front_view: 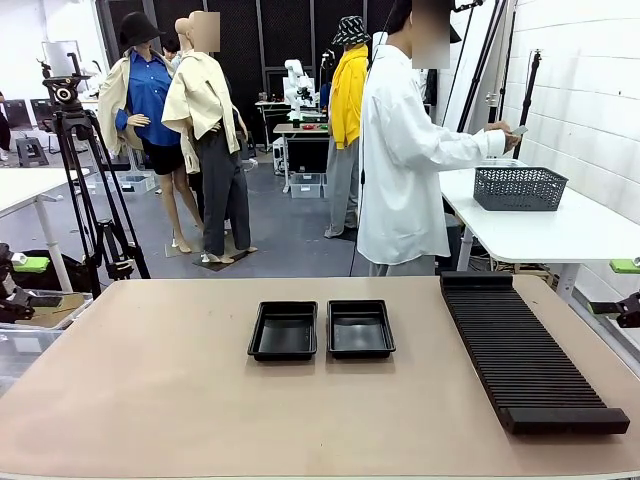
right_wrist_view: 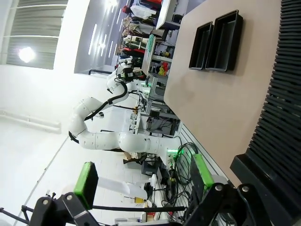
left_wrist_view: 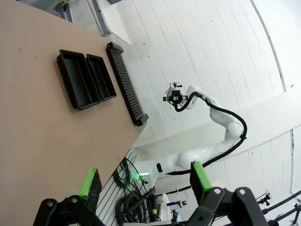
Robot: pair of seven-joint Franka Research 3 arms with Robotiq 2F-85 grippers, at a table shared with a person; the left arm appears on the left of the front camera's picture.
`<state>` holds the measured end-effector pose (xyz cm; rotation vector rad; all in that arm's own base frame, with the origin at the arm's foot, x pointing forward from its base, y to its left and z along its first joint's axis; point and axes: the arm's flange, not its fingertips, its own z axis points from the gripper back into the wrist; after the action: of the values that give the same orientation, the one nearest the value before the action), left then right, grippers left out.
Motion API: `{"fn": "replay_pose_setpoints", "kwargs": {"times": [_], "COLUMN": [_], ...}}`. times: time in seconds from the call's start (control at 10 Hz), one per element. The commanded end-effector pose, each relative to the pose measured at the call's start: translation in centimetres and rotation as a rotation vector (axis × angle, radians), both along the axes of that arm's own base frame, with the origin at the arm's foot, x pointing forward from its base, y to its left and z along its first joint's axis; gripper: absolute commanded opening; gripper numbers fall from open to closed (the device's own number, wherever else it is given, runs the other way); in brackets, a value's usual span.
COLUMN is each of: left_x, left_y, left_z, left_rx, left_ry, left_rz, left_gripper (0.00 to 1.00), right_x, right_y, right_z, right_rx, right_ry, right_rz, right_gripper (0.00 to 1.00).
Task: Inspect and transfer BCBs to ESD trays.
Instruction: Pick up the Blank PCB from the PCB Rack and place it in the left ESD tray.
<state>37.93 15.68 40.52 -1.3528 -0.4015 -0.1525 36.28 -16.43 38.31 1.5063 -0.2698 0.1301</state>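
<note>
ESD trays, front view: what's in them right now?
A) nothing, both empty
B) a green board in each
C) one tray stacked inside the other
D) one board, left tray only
A: the left ESD tray and the right ESD tray sit side by side mid-table, to the left of the ribbed rack, and each shows only a bare black floor, with no green board in either.
</note>
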Motion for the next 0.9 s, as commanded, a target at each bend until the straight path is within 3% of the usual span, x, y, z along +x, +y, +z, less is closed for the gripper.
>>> {"fn": "replay_pose_setpoints", "kwargs": {"times": [0.0,0.8], "left_x": [-0.02,-0.02], "left_y": [-0.05,-0.05], "left_z": [0.12,0.12], "left_rx": [-0.001,-0.001], "left_ry": [-0.003,-0.003], "left_rz": [-0.002,-0.002], "left_gripper": [1.0,1.0], "right_x": [-0.02,-0.02], "right_y": [0.13,0.13], "right_z": [-0.09,-0.09], "right_rx": [0.002,0.002], "right_ry": [0.003,0.003], "right_rz": [0.002,0.002], "right_gripper": [1.0,1.0]}}
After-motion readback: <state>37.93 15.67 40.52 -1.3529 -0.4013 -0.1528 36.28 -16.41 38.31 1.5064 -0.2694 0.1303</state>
